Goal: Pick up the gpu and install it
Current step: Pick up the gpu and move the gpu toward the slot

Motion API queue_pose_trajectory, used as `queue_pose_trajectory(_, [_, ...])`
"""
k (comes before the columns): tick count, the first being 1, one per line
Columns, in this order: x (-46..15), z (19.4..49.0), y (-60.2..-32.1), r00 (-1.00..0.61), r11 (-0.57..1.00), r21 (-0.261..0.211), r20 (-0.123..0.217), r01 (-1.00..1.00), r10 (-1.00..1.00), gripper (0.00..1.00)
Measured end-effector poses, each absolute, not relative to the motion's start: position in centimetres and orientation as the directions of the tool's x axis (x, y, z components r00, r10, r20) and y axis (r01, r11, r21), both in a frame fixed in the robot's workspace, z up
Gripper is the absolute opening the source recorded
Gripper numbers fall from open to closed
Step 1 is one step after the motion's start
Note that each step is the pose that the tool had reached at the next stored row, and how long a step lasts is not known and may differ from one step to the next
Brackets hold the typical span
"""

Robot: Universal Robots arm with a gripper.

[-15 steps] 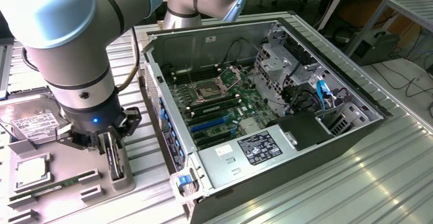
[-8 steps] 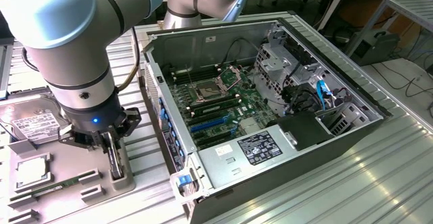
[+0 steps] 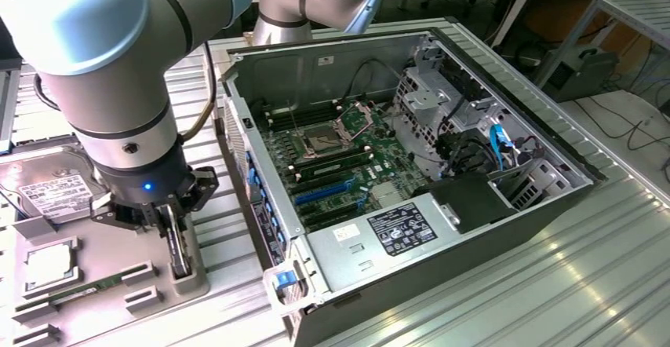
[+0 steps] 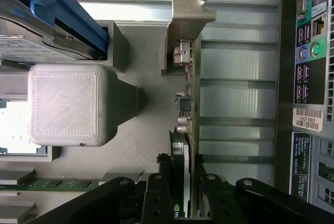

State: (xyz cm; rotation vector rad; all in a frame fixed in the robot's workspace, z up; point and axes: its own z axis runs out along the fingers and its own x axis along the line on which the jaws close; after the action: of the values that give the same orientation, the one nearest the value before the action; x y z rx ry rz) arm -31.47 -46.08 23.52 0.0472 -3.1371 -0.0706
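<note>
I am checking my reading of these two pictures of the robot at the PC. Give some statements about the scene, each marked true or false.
The gripper has a finger on each face of the gpu. True.
The gpu already sits in the computer case. False: it stands on edge in the gray holder outside the case.
The case is open, its motherboard exposed. True.
The hard drive lies to the exterior view's right of the case. False: it lies to its left.

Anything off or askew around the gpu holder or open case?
Nothing stands out. The gpu stands straight on edge in its gray holder, hand closed squarely on it; the open case looks intact.
</note>
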Motion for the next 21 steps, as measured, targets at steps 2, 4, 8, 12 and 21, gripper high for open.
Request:
queue_pose_trajectory(2, [-31.5, 23.8, -46.1, -1.000, 0.998, 0.046, 0.003, -0.030, -0.030, 0.27])
queue_pose_trajectory(4, [-31.5, 24.0, -46.1, -1.000, 0.998, 0.046, 0.003, -0.030, -0.030, 0.27])
queue_pose_trajectory(8, [-31.5, 24.9, -46.1, -1.000, 0.998, 0.048, 0.003, -0.030, -0.030, 0.27])
queue_pose_trajectory(12, [-31.5, 26.0, -46.1, -1.000, 0.998, 0.049, 0.003, -0.030, -0.030, 0.27])
queue_pose_trajectory(21, [-31.5, 28.0, -46.1, -1.000, 0.998, 0.051, 0.002, -0.030, -0.030, 0.27])
